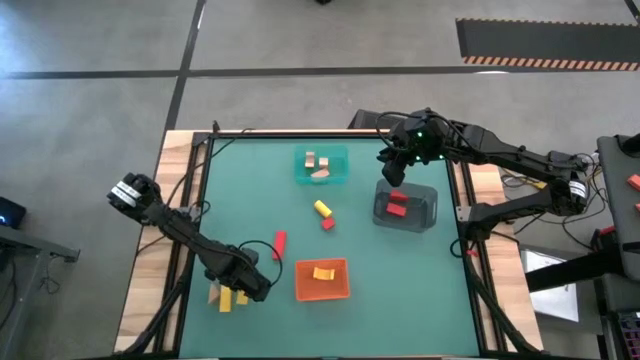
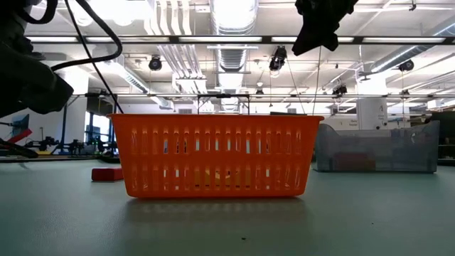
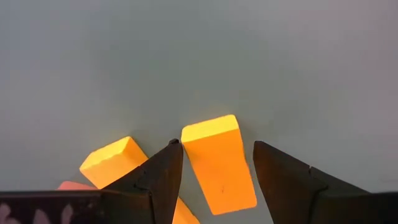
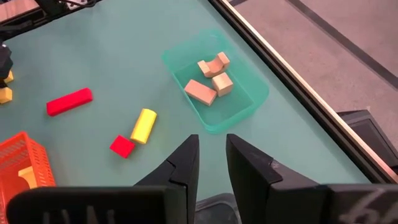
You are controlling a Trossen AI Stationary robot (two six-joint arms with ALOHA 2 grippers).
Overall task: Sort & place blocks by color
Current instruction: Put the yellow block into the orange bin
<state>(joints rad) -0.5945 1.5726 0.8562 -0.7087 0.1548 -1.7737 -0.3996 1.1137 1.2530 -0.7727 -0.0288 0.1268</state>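
The yellow block (image 3: 219,163) between the left gripper's fingers lies flat on the green table (image 1: 400,280), near the table's left front corner, just beside a second yellow block (image 3: 112,160). In the high view this little cluster (image 1: 232,297) sits left of the orange basket (image 1: 322,281), which already holds one yellow piece (image 1: 323,272). The block looks like painted wood: light, rigid, not fragile, with smooth faces that could slip a little under hard fingers. Its long parallel sides are the sensible place to pinch, across the narrow width and near the middle so it does not pivot; the neighbouring piece sits close enough that one finger may nudge it.

The left gripper (image 3: 214,168) is partly open, a finger on either side of the block, with nothing clamped yet.

Farther out, a red bar (image 1: 279,245), a yellow cylinder (image 1: 322,208) and a small red cube (image 1: 327,223) lie loose mid-table. The teal tray (image 1: 322,166) at the back holds tan pieces, and the grey bin (image 1: 406,205) holds red ones.

The right gripper (image 4: 210,158) hovers above the grey bin, its fingers slightly parted and holding nothing.
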